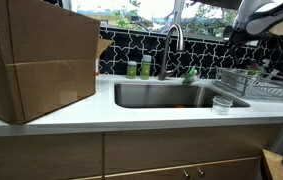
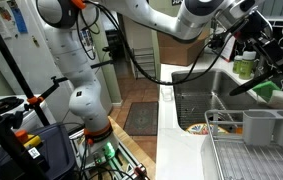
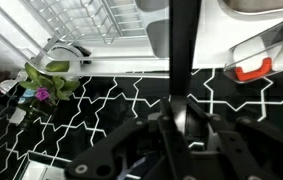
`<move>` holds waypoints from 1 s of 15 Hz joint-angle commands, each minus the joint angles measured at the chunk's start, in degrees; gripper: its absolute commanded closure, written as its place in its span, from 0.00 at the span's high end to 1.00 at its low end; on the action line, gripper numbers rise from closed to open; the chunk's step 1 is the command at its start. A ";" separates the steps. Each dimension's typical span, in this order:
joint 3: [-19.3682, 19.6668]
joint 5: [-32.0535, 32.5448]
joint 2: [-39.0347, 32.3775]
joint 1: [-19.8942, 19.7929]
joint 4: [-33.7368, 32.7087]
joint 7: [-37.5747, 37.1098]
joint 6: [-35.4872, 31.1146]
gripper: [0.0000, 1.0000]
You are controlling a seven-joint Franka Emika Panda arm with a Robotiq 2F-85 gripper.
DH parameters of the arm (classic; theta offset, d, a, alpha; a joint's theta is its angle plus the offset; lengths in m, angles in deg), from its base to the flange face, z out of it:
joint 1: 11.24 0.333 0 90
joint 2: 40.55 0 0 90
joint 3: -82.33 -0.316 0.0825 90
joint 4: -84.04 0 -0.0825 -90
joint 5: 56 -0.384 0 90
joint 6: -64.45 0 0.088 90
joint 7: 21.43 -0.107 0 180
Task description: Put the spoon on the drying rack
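My gripper (image 3: pixel 179 112) is shut on the handle of a long black spoon (image 3: pixel 185 50), which runs straight up the middle of the wrist view. In an exterior view the gripper (image 2: pixel 265 60) hangs high above the counter, with the spoon (image 2: pixel 243 86) slanting down from it over the sink side. The silver wire drying rack (image 2: pixel 256 150) lies on the counter below and beside it. The rack also shows in the other exterior view (image 1: pixel 256 85) at the far right and at the top of the wrist view (image 3: pixel 86 18). The arm enters that exterior view at the top right (image 1: pixel 264 25).
A steel sink (image 1: pixel 171 95) with a tall faucet (image 1: pixel 174 45) sits left of the rack. A small clear cup (image 1: pixel 222 103) stands on the counter in front of the rack. A big cardboard box (image 1: pixel 36 60) fills the left counter. Green bottles (image 1: pixel 139 68) stand behind the sink.
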 commanded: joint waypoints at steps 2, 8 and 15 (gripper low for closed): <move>1.21 9.74 1.35 -1.44 4.00 -5.23 -8.18 0.05; 2.95 15.84 0.40 -2.67 5.55 -6.17 -15.57 0.05; 4.02 26.14 -0.50 -4.32 6.87 -14.00 -21.93 0.05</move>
